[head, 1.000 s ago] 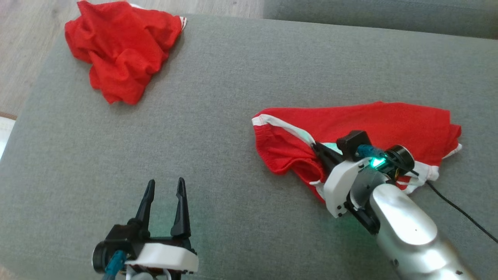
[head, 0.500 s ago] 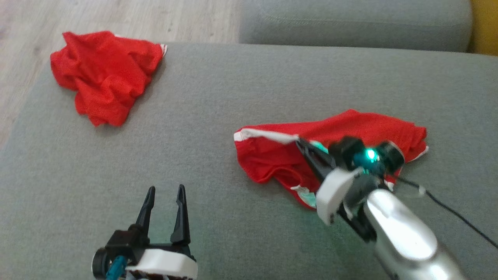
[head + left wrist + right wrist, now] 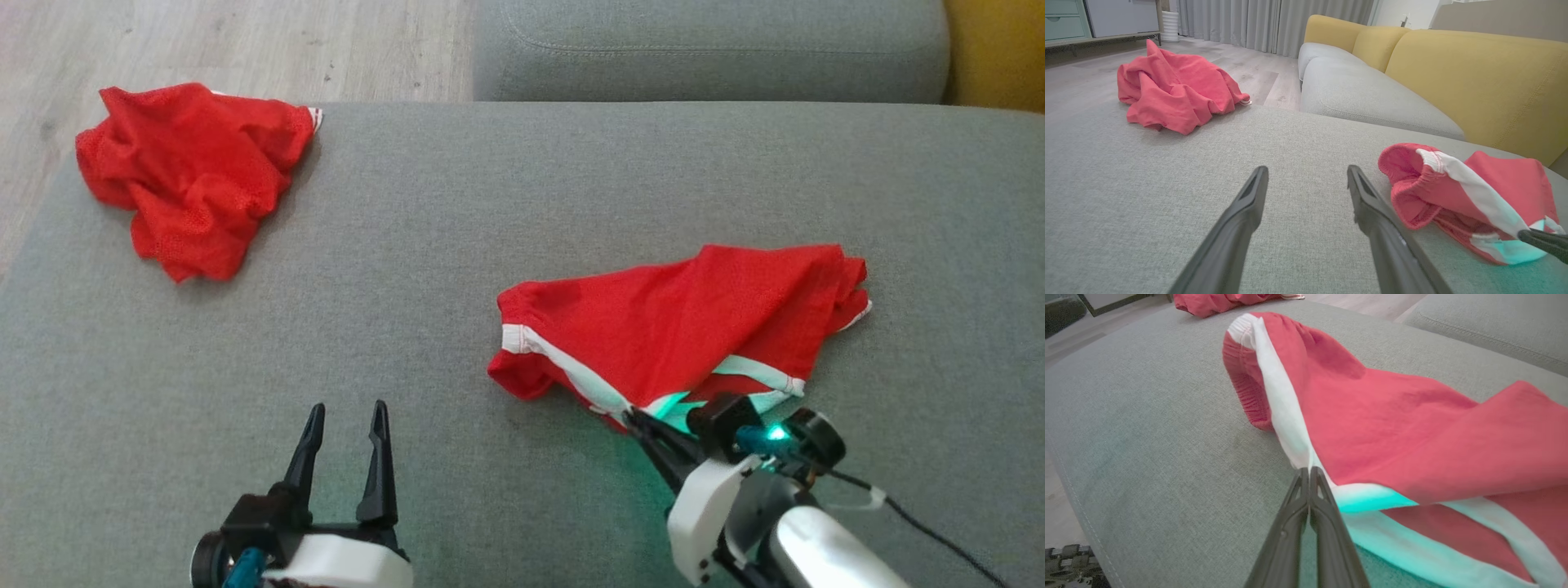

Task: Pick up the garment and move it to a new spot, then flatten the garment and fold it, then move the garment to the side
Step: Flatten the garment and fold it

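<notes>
No text, label, brand, number or sign can be read in any view. The red fabric garment with white stripes (image 3: pixel 686 318), at 4 o'clock in the head view, shows plain bands with no lettering.
</notes>
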Robot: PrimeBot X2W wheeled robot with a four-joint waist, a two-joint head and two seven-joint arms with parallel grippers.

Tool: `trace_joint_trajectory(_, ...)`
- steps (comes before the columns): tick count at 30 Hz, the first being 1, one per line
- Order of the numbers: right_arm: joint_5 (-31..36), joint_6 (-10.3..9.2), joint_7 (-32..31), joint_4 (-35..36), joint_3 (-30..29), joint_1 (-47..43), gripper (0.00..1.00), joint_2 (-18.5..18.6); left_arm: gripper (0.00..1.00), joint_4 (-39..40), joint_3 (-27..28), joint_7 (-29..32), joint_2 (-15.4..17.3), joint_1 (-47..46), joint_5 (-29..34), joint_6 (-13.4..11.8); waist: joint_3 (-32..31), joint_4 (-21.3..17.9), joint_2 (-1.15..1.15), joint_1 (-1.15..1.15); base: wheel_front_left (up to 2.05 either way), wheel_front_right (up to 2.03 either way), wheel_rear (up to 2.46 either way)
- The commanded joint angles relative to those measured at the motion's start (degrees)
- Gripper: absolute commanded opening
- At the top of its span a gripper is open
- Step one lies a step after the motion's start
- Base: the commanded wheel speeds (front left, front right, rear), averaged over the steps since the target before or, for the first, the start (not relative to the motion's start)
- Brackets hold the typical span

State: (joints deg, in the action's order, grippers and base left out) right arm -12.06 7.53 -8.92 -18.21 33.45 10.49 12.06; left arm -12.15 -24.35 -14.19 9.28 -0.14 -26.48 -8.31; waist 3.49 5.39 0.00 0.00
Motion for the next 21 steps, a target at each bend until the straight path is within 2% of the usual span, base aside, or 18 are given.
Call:
trace_joint_trajectory(1, 0.34, -0.04, 0.42, 1.78, 0.68, 0.15, 0.00, -0.79, 1.00, 1.94, 1.45, -0.13, 0.80, -1.68, 0.29, -0.30, 0.06, -0.11, 0.00, 0.00, 0.00, 0.00, 0.00)
trace_joint_trajectory(8, 1.26, -0.04, 2.14, -1.61, 0.77, -1.11, 0.00, -3.31, 1.00, 1.73, 1.38, 0.02, 1.06, -1.77, 0.08, -0.55, -0.20, -0.77, 0.00, 0.00, 0.00, 0.00, 0.00)
trace_joint_trajectory(9, 1.42, -0.04, 2.89, -1.84, 0.40, -1.19, 0.16, -3.67, 1.00, 1.73, 1.40, 0.01, 1.10, -1.75, 0.04, -0.61, -0.27, -0.94, 0.00, 0.00, 0.00, 0.00, 0.00)
trace_joint_trajectory(10, 1.61, -0.04, 3.68, -2.02, -0.13, -1.31, 0.45, -4.07, 1.00, 1.73, 1.43, 0.01, 1.15, -1.72, 0.00, -0.67, -0.38, -1.13, 0.00, 0.00, 0.00, 0.00, 0.00)
trace_joint_trajectory(11, 1.95, -0.04, 4.47, -2.09, -0.74, -1.42, 0.80, -4.42, 1.00, 1.75, 1.44, 0.01, 1.20, -1.69, -0.03, -0.72, -0.48, -1.30, 0.00, 0.00, 0.00, 0.00, 0.00)
trace_joint_trajectory(12, 2.26, -0.04, 5.19, -2.04, -1.46, -1.59, 1.00, -4.78, 1.00, 1.76, 1.47, 0.00, 1.25, -1.63, -0.08, -0.78, -0.61, -1.51, 0.00, 0.00, 0.00, 0.00, 0.00)
trace_joint_trajectory(16, 3.00, -0.04, 7.66, -0.71, -6.27, -2.95, 1.00, -5.92, 1.00, 1.78, 1.45, -0.01, 1.39, -1.42, -0.20, -0.96, -0.93, -2.14, 0.00, 0.00, 0.00, 0.00, 0.00)
trace_joint_trajectory(21, 5.12, -0.04, 8.34, 2.19, -16.43, -5.15, 1.00, -6.39, 1.00, 2.20, 1.39, -0.03, 1.56, -1.36, -0.28, -1.17, -0.63, -2.68, 0.00, 0.00, 0.00, 0.00, 0.00)
